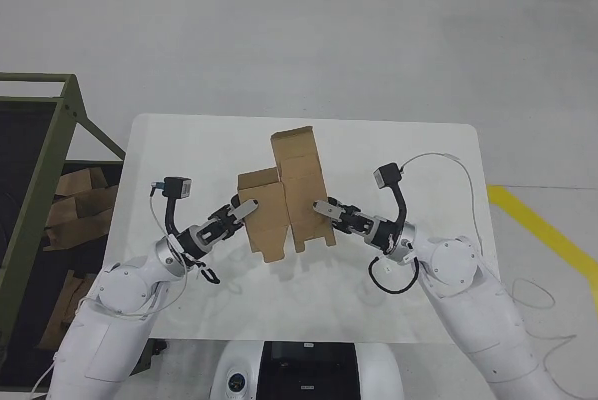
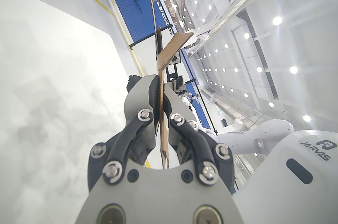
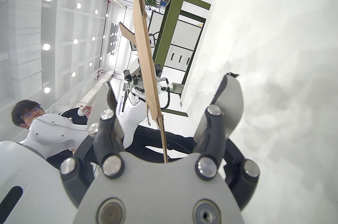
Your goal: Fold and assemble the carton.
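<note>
White table (image 1: 399,290) fills the middle of the top view, on a pale floor with a yellow line (image 1: 549,230) at one side. On the other side stands a green frame (image 1: 74,105) with cardboard pieces (image 1: 79,205) lying under it. The carton (image 1: 289,195), flat and not assembled, hangs over the middle of the table between the two arms. The left gripper (image 1: 241,212) has one side edge of the carton between its fingers. The right gripper (image 1: 324,208) is at the opposite edge, with its tips at the cardboard.

In the left wrist view the white table (image 2: 52,77) is on one side, and blue panels (image 2: 132,5) stand in the hall behind. The left gripper (image 2: 159,93) is closed tightly on the carton (image 2: 173,49), which is seen edge-on. Both pads press the sheet, and one flap bends away further out.

In the right wrist view the table (image 3: 277,50) and the green frame (image 3: 171,19) are behind. The right gripper (image 3: 169,81) is spread wide. The edge of the carton (image 3: 144,42) passes between its fingers (image 3: 232,95), and neither finger touches it.
</note>
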Controlling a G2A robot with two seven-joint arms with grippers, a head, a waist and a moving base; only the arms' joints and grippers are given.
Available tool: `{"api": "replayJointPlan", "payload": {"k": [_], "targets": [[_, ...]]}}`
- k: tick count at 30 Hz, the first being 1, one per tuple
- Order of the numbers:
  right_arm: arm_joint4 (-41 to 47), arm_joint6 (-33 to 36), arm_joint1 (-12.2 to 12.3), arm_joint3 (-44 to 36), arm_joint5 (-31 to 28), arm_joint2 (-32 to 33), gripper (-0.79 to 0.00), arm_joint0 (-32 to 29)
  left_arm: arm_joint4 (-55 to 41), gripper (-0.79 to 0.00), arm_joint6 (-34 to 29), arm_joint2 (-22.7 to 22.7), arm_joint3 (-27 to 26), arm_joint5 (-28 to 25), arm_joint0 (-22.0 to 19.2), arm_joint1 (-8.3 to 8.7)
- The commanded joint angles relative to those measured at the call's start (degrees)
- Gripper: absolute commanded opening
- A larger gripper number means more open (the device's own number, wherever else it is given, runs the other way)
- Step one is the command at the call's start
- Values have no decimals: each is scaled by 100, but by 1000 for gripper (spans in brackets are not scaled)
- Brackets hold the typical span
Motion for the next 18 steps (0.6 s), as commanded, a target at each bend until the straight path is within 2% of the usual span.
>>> {"api": "replayJointPlan", "payload": {"k": [1,12,18], "targets": [[14,-22,-1,-14,5,-2,-397,-11,2,-785,-1,22,8,10,-16,-1],[31,-91,16,-139,0,52,-419,-122,43,-785,-2,107,37,40,-90,-1],[14,-119,23,-171,18,60,-465,-163,50,-785,6,120,39,56,-96,1]]}}
